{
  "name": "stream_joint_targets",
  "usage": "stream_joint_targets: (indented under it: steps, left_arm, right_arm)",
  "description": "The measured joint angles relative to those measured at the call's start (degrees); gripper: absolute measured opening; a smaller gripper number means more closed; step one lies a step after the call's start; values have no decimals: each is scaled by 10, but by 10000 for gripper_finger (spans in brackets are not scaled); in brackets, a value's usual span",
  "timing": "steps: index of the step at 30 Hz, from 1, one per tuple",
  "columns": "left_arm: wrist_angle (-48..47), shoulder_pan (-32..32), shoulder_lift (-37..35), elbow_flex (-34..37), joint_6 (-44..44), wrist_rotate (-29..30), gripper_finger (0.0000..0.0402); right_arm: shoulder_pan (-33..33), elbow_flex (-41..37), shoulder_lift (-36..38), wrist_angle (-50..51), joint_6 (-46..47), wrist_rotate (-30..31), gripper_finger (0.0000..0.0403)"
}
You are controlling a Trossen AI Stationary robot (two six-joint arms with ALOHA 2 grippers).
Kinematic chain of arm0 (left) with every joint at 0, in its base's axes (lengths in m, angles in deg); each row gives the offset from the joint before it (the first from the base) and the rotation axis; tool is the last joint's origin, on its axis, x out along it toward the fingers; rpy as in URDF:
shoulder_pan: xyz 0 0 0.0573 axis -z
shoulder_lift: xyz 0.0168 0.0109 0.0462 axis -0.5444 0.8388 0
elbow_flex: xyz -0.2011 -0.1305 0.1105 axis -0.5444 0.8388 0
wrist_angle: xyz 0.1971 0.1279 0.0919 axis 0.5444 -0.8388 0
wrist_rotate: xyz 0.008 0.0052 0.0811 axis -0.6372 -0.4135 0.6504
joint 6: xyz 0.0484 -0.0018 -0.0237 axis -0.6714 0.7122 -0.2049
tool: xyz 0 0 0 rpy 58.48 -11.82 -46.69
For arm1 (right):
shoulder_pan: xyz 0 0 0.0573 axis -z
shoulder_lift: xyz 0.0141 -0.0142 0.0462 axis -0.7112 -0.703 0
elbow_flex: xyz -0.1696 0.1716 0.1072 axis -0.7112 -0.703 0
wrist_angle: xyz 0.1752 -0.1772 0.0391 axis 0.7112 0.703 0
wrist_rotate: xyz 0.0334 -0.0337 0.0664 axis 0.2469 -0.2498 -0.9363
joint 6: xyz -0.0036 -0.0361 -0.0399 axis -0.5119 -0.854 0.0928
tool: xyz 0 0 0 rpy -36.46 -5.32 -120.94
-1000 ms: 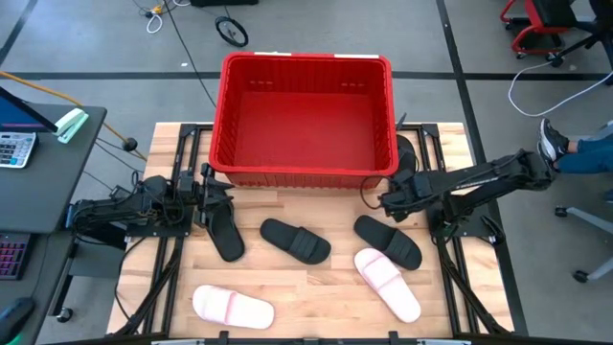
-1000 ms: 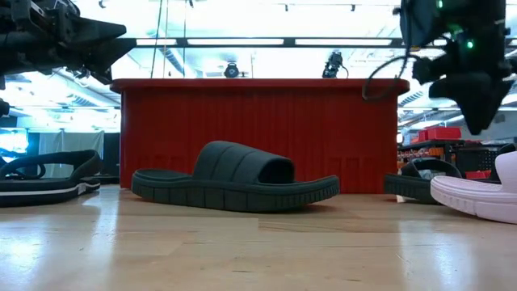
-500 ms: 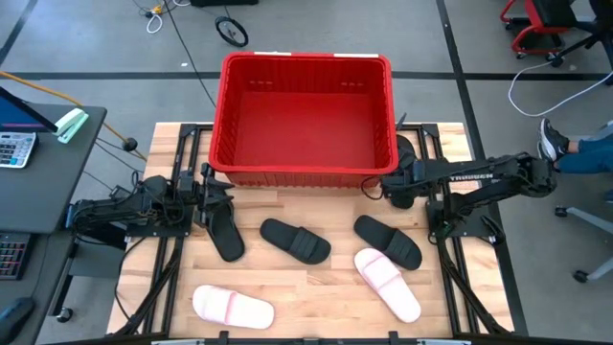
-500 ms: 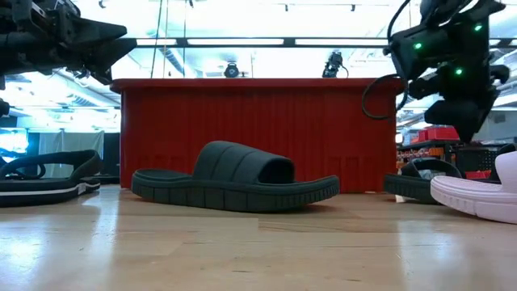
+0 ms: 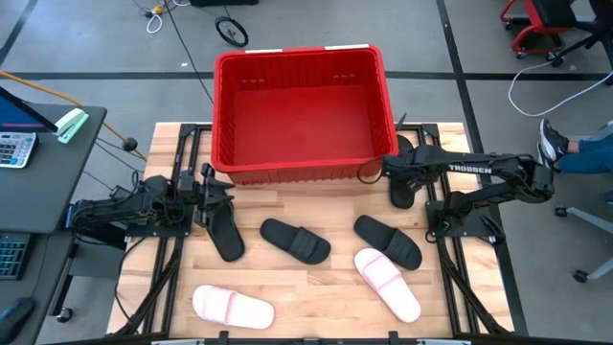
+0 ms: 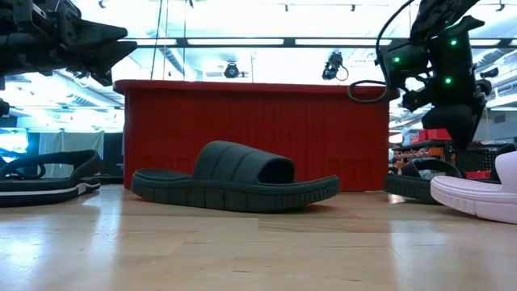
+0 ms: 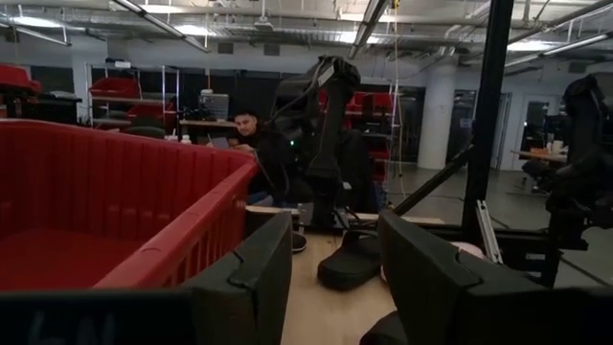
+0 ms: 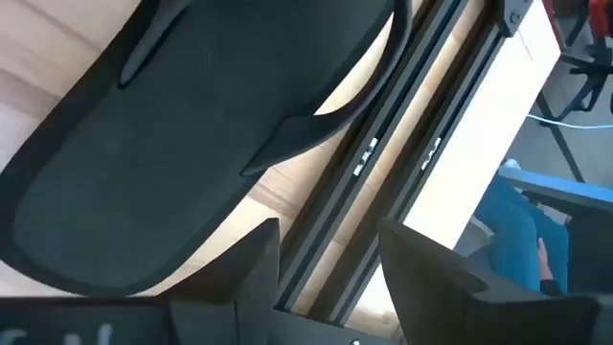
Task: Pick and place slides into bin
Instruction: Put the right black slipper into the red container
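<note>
1. Your right gripper (image 5: 395, 172) hangs just beside the bin's (image 5: 302, 171) near right corner, above a black slide (image 8: 182, 125) that lies against the dark frame rails (image 8: 383, 163). Its fingers (image 8: 239, 273) are spread with nothing between them.
2. Your left gripper (image 5: 213, 192) waits at the bin's near left corner, fingers (image 7: 254, 273) also apart and empty, with another black slide (image 5: 222, 230) just below it.
3. Nothing is in the bin yet. Two more black slides (image 5: 295, 241) lie mid-counter, and two pink ones (image 5: 387, 283) sit nearer the front edge of the counter (image 5: 316, 307).
4. These slides look light, foam-soft and springy, so they should give under pressure. Judge the broad strap (image 6: 242, 166) as the best hold; the flat sole offers little to pinch.
5. Mind the rails beside the right slide: they crowd one side, so come down from above.
6. The bin rim stands high, so you will likely need a clear lift before swinging over. The counter middle has open room.
</note>
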Motion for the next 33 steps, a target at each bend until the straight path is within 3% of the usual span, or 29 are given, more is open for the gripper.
stream_joint_targets:
  steps: [15,20,33]
  left_arm:
    - [-42,0,0,0,31,-1,162]
    - [-39,0,0,0,47,-1,162]
    - [-40,0,0,0,50,-1,162]
  right_arm:
    - [0,-35,-1,-23,-24,-43,186]
    - [-5,-35,-1,-65,9,-119,186]
    - [-180,-36,-1,-123,74,-134,185]
